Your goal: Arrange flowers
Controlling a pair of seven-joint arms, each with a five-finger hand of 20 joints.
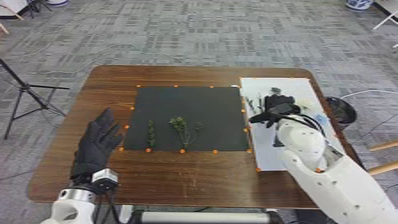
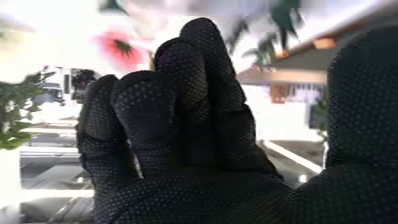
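In the head view my right hand [image 1: 275,111] is over the white board [image 1: 271,162] on the right, among flowers and stems lying there. Two green sprigs lie on the dark mat: a thin one [image 1: 150,134] and a bushier one [image 1: 180,129], both near its front edge. My left hand [image 1: 94,145] is left of the mat, its fingers straight. In the right wrist view my right hand [image 2: 191,130] has curled fingers, with the thumb apart. Beyond the fingers are a pink flower [image 2: 122,50] and green leaves [image 2: 16,112].
Orange markers [image 1: 182,151] line the mat [image 1: 191,97] on the brown table [image 1: 178,185]. A black bin [image 1: 341,111] stands on the floor past the table's right edge, and a tripod [image 1: 28,90] stands to the left.
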